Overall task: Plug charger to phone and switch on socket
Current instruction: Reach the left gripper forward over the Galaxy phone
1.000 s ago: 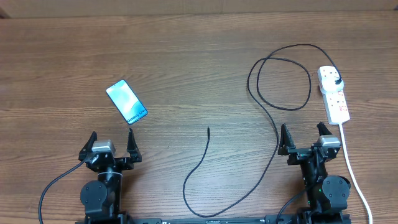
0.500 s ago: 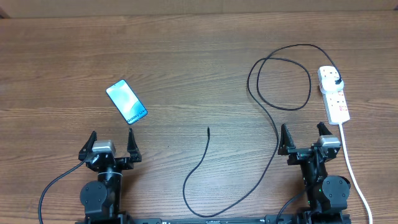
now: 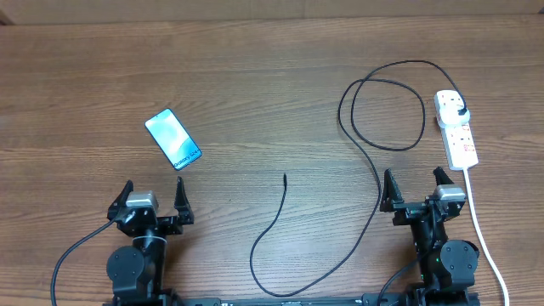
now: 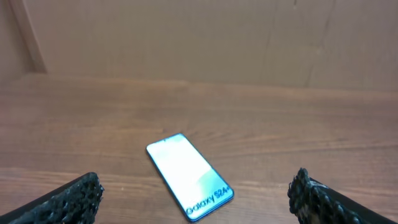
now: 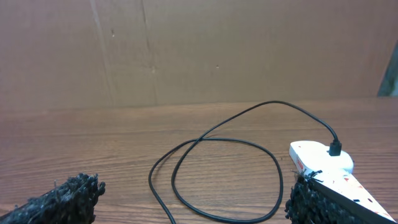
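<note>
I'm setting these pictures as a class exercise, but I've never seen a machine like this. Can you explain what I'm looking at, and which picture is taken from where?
These are two robot arms at a wooden table. The overhead view looks straight down, and the arms sit at its bottom edge. The other two pictures come from a camera on each wrist, with that arm's dark fingertips showing in the lower corners. On the table lie a lit phone, a white power strip and a long black charger cable. The cable's plug head sits in the strip and its free tip lies loose. The left hand and right hand are both open and hold nothing.
</note>
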